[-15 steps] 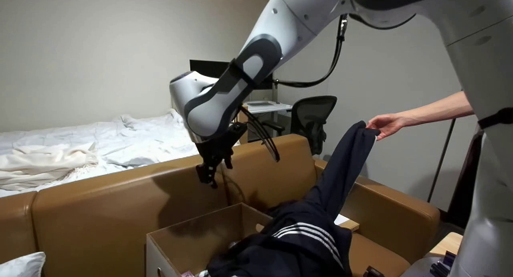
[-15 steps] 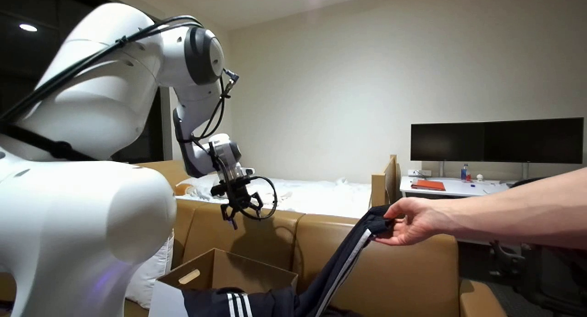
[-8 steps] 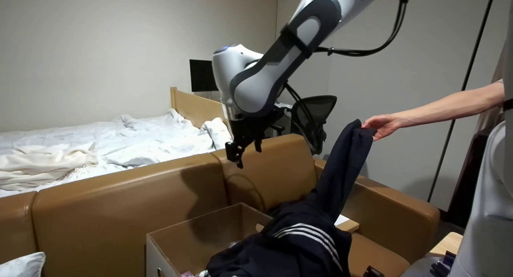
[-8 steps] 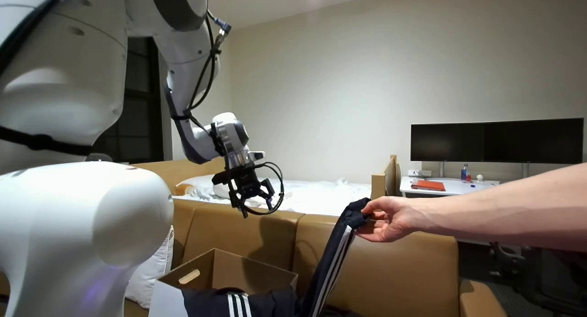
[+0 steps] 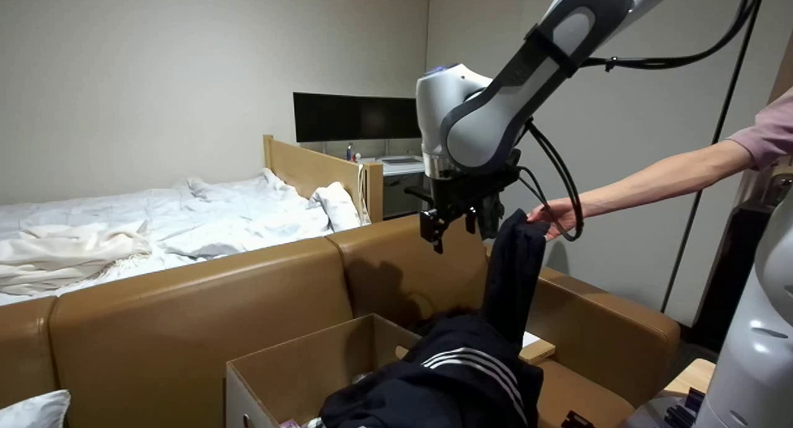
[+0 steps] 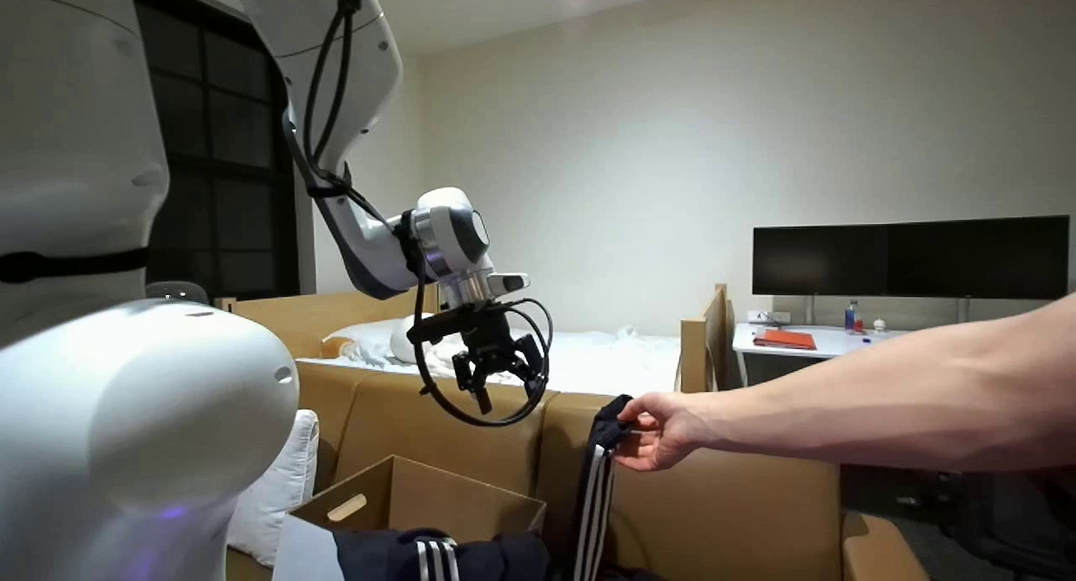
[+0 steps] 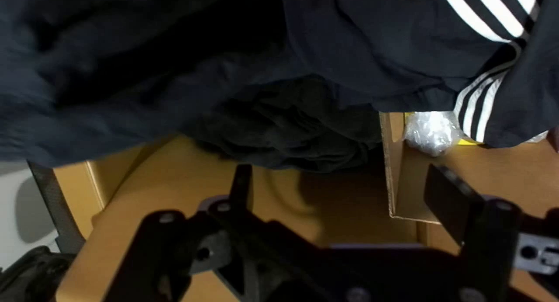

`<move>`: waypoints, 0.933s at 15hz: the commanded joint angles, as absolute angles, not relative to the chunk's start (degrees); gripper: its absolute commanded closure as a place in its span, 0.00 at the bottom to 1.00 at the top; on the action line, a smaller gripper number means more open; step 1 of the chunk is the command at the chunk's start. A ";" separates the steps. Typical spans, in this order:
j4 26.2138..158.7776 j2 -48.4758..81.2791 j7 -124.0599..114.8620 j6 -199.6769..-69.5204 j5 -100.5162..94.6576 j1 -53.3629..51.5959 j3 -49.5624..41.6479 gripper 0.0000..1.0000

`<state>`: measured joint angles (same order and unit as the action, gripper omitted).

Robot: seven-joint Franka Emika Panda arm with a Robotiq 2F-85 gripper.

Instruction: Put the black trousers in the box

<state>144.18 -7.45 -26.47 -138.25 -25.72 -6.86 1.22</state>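
Observation:
The black trousers (image 5: 427,391) lie bunched over one end of the brown cardboard box (image 5: 310,366), white stripes showing in all views. One leg (image 6: 594,497) is pulled up by a person's hand (image 6: 660,434). In the wrist view, the dark cloth (image 7: 393,44) fills the top, and the box's corner wall (image 7: 391,175) is behind my right finger. My gripper (image 6: 508,396) hangs open above the sofa back, fingers pointing down, beside the raised leg; nothing is between its fingers. A duller dark cloth (image 7: 305,123) lies underneath; whether it belongs to the trousers I cannot tell.
The person's arm (image 5: 669,174) reaches in close to my gripper. A brown sofa (image 5: 186,316) runs behind the box, with a white bed (image 5: 217,223) beyond. Bubble wrap (image 7: 434,133) is inside the box. A wooden board (image 5: 538,350) lies on the sofa seat.
My gripper has swung toward the person's hand, open throughout. The hand has brought the raised trouser leg closer to it and a little lower. The box has not moved.

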 commanded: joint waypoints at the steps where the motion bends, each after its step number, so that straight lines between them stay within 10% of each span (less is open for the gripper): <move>1: 150.34 -12.87 -27.08 -140.85 -23.18 -2.04 1.21 0.00; 14: 148.79 -4.01 -27.78 -151.90 -13.54 5.29 -0.24 0.00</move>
<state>150.01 -7.63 -27.38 -148.86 -15.80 4.94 -0.34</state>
